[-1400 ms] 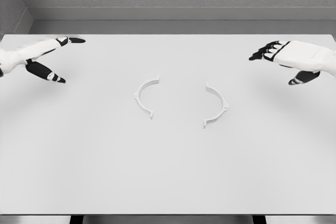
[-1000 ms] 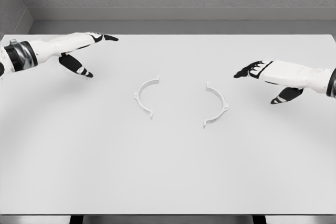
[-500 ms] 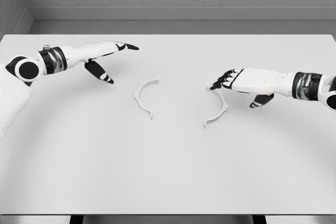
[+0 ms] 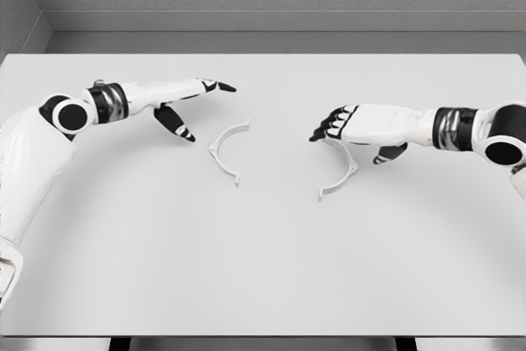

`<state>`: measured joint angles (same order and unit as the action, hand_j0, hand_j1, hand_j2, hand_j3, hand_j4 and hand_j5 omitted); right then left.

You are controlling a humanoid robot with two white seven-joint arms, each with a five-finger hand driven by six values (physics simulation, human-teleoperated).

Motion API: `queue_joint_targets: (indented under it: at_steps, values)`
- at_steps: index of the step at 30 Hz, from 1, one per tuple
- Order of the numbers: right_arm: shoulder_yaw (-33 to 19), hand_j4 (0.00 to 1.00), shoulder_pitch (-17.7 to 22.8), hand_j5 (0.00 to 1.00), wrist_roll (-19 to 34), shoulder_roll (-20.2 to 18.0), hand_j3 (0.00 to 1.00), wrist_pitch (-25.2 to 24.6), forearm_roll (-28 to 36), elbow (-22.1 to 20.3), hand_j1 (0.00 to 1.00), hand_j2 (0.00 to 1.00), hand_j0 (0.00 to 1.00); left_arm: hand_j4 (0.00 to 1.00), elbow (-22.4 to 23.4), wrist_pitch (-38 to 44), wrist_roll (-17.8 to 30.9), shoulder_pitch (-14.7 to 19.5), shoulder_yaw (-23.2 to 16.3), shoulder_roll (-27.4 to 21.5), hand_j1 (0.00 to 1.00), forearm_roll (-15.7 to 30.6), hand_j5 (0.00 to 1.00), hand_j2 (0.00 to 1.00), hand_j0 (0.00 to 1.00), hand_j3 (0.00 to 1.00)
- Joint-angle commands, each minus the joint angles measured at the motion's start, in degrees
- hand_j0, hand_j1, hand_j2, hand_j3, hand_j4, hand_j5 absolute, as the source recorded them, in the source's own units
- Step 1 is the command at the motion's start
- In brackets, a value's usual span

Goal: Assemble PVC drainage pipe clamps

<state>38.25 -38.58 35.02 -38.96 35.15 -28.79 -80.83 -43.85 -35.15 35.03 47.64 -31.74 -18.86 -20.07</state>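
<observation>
The 2 clamp halves lie flat at the table (image 4: pixel 263 269) centre, left half (image 4: pixel 226 152) and right half (image 4: pixel 340 167) apart, open sides facing, ready to be joined. Farther, the right hand (image 4: pixel 345 123) hovers over its half, fingers loosely curled, holding nothing. The left hand (image 4: pixel 191 100), fingers spread, is beside its half.

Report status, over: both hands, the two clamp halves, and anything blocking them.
Left hand open, beside left clamp half, not touching. Right hand open, over the top of right clamp half; contact unclear. Halves apart, flat on table. Nothing between them.
</observation>
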Motion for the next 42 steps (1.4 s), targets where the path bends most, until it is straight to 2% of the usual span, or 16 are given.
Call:
queue_joint_targets:
  at_steps: [1, 12, 21, 40, 42]
  values:
    - [0.0, 1.00, 0.0, 1.00, 0.0, 0.0, 1.00, -0.1, -1.3, 0.1, 1.00, 1.00, 1.00, 1.00, 0.4, 0.2, 0.0, 0.0, 0.1, 0.8, 1.00, -0.1, 1.00, 1.00, 1.00, 1.00]
    - [0.2, 1.00, 0.7, 1.00, 0.0, 0.3, 1.00, -0.1, -0.9, 2.2, 1.00, 1.00, 1.00, 1.00, 0.4, 0.2, 0.0, -0.3, 0.0, 1.4, 1.00, -0.3, 1.00, 1.00, 1.00, 1.00]
    - [1.0, 1.00, 1.1, 1.00, 0.0, 2.5, 1.00, -0.1, -1.0, 2.3, 1.00, 1.00, 1.00, 1.00, 0.4, 0.2, 0.0, -0.4, -0.1, 2.4, 1.00, -1.3, 1.00, 1.00, 1.00, 1.00]
    - [1.0, 1.00, 0.6, 1.00, 0.0, 3.9, 1.00, -0.1, -1.4, 2.9, 1.00, 1.00, 1.00, 1.00, 0.3, 0.2, 0.0, -0.4, -0.1, 4.2, 1.00, -3.0, 1.00, 1.00, 1.00, 1.00]
    - [0.9, 1.00, 0.2, 1.00, 0.0, 4.1, 1.00, -0.1, -1.6, 4.9, 1.00, 1.00, 1.00, 1.00, 0.3, 0.2, 0.0, -0.4, -0.1, 4.6, 1.00, -3.2, 1.00, 1.00, 1.00, 1.00]
